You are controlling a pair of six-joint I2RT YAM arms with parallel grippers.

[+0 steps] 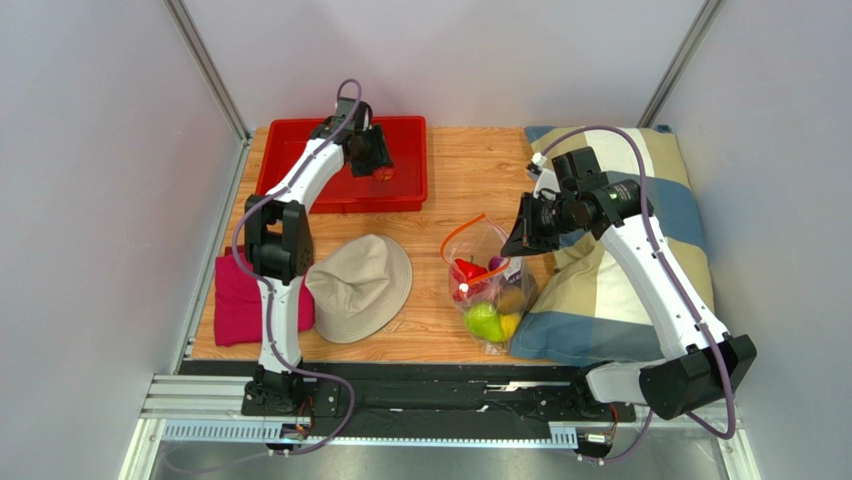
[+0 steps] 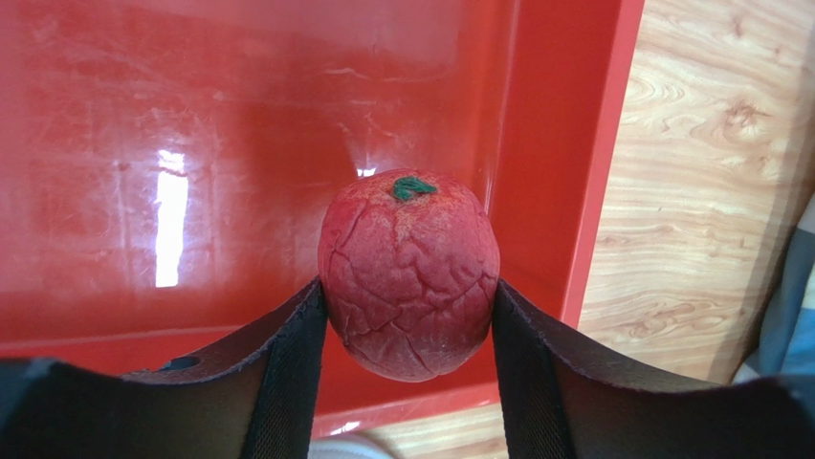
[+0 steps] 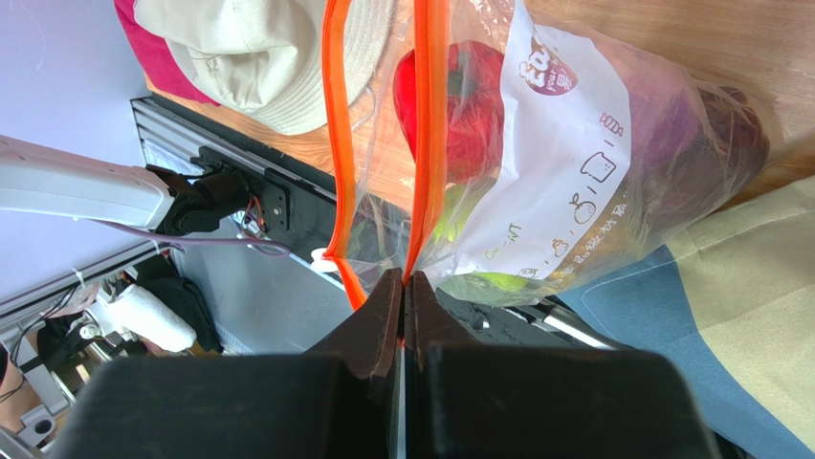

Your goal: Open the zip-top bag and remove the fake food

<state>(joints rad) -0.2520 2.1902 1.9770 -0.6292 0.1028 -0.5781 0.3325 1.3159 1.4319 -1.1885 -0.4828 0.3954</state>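
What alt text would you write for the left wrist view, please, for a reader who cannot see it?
The left gripper grips a cracked red toy fruit with a small green stem mark, held over a glossy red tray. A strip of wooden table shows past the tray's edge on the right.

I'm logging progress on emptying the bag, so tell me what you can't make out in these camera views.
1. How many fake food pieces are in the zip-top bag: top view, they overlap behind crinkled plastic; right wrist view, the white label covers some.
2. Whether the red toy fruit touches the red tray: left wrist view, the fruit itself hides its underside.
3. Anything under the hat: top view.
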